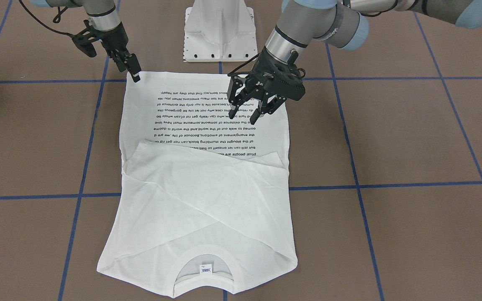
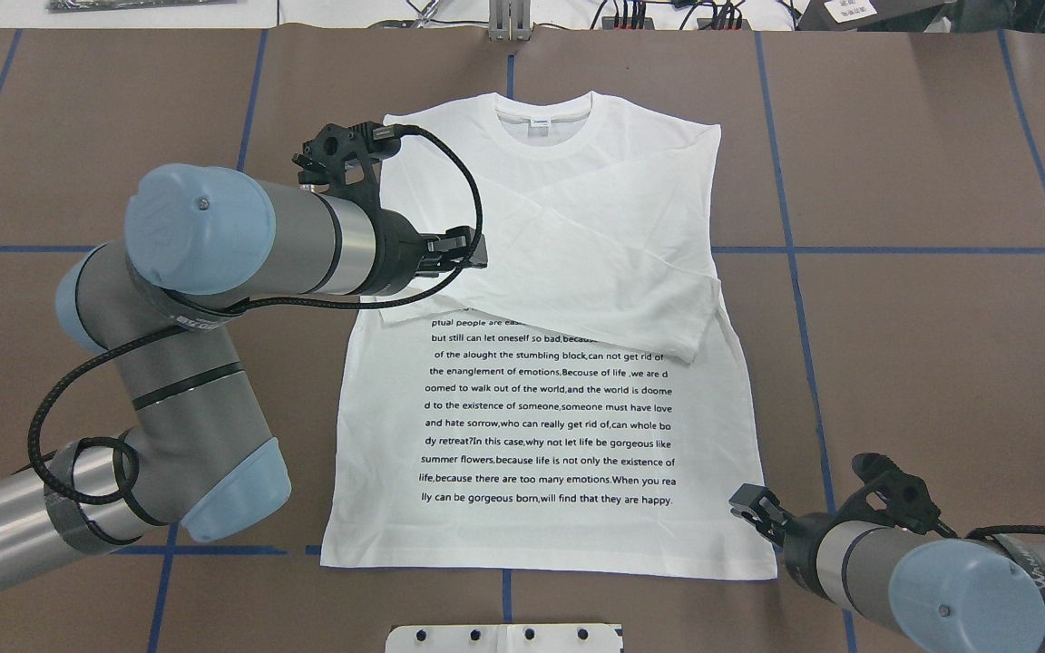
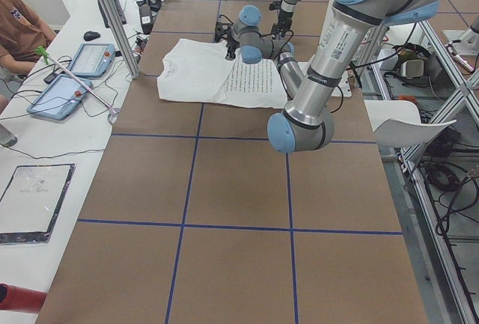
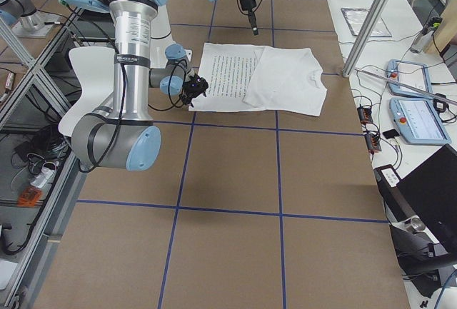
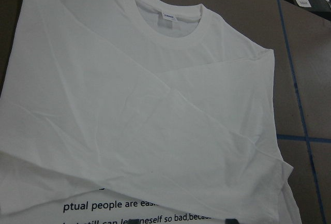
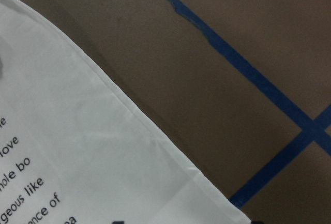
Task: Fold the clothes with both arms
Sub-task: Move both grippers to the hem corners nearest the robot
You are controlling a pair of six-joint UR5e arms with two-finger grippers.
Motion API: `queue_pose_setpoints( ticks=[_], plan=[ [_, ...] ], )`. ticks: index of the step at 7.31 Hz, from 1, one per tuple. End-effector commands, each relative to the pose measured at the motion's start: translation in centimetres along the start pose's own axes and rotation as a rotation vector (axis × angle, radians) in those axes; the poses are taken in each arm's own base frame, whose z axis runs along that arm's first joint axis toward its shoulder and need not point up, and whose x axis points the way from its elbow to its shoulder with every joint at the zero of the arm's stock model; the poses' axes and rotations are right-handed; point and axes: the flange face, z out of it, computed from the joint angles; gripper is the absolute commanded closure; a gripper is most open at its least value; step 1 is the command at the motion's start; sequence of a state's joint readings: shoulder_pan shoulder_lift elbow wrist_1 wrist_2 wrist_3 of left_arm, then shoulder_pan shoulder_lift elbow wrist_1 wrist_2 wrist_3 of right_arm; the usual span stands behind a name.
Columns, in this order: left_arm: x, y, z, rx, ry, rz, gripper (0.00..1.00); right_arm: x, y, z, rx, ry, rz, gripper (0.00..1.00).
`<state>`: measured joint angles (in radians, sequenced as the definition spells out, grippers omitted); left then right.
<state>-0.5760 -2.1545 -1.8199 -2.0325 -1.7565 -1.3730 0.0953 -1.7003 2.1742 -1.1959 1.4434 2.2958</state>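
Note:
The white long-sleeved T-shirt (image 1: pixel 207 200) lies flat on the brown table, print side up. Both sleeves are folded across the chest, the collar (image 2: pixel 542 122) points away from me and the hem is near my base. My left gripper (image 1: pixel 243 117) is open and empty, hovering over the text block near the shirt's left side; the overhead view shows it (image 2: pixel 477 254) by the folded sleeve. My right gripper (image 1: pixel 135 76) is at the hem's right corner (image 2: pixel 763 567), low by the cloth. Its jaws look open, with nothing held. The wrist views show cloth (image 5: pixel 155 105), the shirt's edge (image 6: pixel 77 157) and the taped table.
The white pedestal base (image 1: pixel 220 37) stands just behind the hem. Blue tape lines (image 1: pixel 391 184) grid the brown table. Side benches carry tablets (image 3: pixel 90 58) and control boxes (image 4: pixel 410 73). A seated person (image 3: pixel 19 17) is beside the table's far end.

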Motion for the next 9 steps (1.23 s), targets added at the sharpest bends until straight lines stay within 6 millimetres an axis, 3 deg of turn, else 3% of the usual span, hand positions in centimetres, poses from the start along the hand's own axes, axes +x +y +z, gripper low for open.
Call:
queue_pose_setpoints(
  ticks=[1, 5, 9],
  plan=[
    [0.0, 0.1, -0.1, 0.0, 0.002, 0.001, 0.36, 1.1, 0.9, 0.5, -0.013, 0.027, -0.02, 0.19],
    [-0.4, 0.3, -0.8, 0.002, 0.007, 0.002, 0.34, 2.3, 1.8, 2.0, -0.013, 0.058, -0.043, 0.23],
    [-0.6, 0.2, -1.2, 0.018, 0.006, 0.002, 0.34, 2.9, 1.9, 2.5, -0.009, 0.071, -0.048, 0.5]
  ],
)
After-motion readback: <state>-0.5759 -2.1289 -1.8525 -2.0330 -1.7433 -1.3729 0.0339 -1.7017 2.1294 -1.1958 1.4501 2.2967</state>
